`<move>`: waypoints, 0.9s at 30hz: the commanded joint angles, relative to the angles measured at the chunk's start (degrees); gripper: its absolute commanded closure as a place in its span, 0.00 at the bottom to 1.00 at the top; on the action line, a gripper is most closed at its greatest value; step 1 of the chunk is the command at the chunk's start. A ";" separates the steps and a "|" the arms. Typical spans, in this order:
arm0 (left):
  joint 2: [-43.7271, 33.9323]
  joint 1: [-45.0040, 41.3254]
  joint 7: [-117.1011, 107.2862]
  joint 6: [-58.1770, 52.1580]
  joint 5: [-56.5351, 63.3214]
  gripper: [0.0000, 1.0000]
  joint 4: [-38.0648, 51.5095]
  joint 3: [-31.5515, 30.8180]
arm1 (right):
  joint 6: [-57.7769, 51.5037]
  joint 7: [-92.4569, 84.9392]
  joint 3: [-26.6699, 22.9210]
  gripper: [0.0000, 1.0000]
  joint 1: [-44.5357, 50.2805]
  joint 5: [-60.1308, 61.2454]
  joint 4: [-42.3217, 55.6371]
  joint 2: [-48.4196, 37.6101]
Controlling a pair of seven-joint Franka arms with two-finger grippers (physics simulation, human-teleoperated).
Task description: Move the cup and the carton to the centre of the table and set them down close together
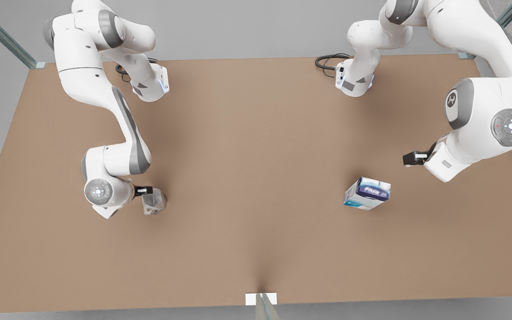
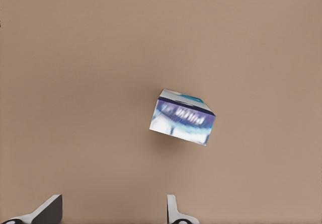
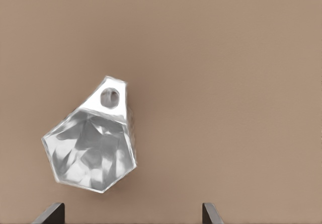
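The pale faceted cup [image 1: 154, 202] stands on the light brown table [image 1: 256, 146] at the front view's left. My right gripper [image 1: 144, 190] hovers right beside it, open. In the right wrist view the cup [image 3: 90, 151] shows its angular rim, just ahead of the spread fingertips of the right gripper [image 3: 132, 213], and nothing is between them. The white carton [image 1: 367, 193] with its blue-purple band sits at the front view's right. My left gripper [image 1: 411, 158] hangs open a short way off it. The carton [image 2: 182, 116] lies well ahead of the left gripper [image 2: 113, 211].
Both arm bases [image 1: 354, 80] [image 1: 150, 85] stand at the table's far edge with black cables [image 1: 327, 60] beside them. A small white bracket [image 1: 260, 298] sits at the middle of the near edge. Open brown table top stretches between cup and carton.
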 commanded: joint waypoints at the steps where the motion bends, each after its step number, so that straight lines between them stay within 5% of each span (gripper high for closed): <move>1: -0.10 0.37 0.01 0.00 0.22 0.00 0.00 0.00 | 0.13 0.00 0.00 0.00 0.08 0.00 0.05 0.16; 27: 0.16 -0.16 -0.07 0.18 -0.22 0.00 -0.09 -0.17 | 6.55 -6.15 0.00 0.00 -0.53 1.32 -0.04 6.05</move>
